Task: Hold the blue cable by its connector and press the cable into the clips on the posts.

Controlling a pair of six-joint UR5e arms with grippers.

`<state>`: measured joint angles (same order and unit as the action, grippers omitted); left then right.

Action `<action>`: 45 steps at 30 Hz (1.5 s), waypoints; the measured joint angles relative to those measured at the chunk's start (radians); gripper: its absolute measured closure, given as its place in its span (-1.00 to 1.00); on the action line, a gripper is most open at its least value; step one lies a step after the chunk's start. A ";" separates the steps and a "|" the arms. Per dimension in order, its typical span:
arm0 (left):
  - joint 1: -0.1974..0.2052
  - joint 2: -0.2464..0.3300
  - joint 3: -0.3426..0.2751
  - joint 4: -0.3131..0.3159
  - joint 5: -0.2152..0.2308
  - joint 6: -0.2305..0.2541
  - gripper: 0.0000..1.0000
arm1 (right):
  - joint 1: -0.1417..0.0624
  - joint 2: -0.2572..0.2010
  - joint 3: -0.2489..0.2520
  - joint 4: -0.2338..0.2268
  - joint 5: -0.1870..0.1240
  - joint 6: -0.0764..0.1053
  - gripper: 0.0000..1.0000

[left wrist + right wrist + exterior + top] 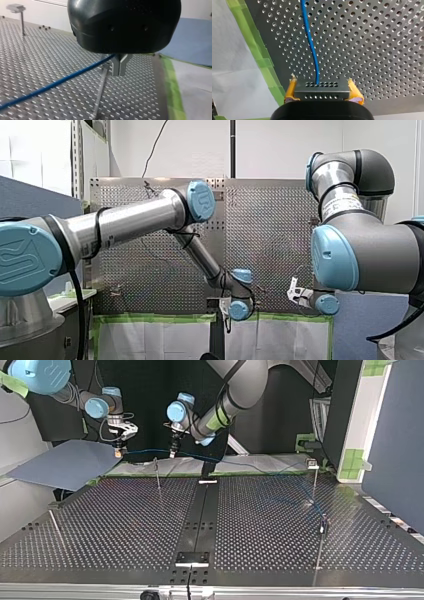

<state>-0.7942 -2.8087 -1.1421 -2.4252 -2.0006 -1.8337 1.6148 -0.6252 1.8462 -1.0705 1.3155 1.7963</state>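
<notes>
One blue cable (pixel 310 42). One connector (pixel 322 90), between the right gripper's (pixel 321 82) jaws. Two grippers; the left gripper (pixel 119 65) has the cable at its jaws. Four posts (pixel 157 476) beyond them.

Perforated matt metal for desk (pixel 374 50); smooth plastic jacket on blue cable (pixel 310 42); matt grey connector (pixel 322 91); glossy housing, matt metal fingers (pixel 116 67) on left end effector (pixel 120 73).

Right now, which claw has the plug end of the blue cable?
My right gripper, with yellow pads, clamps the grey connector; my left gripper pinches only the blue cable.
</notes>
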 joint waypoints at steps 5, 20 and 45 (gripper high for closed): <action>0.013 -0.019 0.042 -0.016 0.016 -0.007 1.00 | 0.000 0.008 -0.002 -0.019 -0.001 -0.001 1.00; 0.056 -0.022 0.096 -0.017 0.050 -0.010 1.00 | 0.000 0.062 -0.044 -0.022 -0.002 -0.023 1.00; 0.078 -0.024 0.122 -0.027 0.107 -0.043 1.00 | 0.009 0.064 -0.085 -0.017 -0.005 -0.023 1.00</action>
<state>-0.7162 -2.8325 -1.0201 -2.4518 -1.8931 -1.8765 1.6239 -0.5612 1.7607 -1.0878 1.3103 1.7732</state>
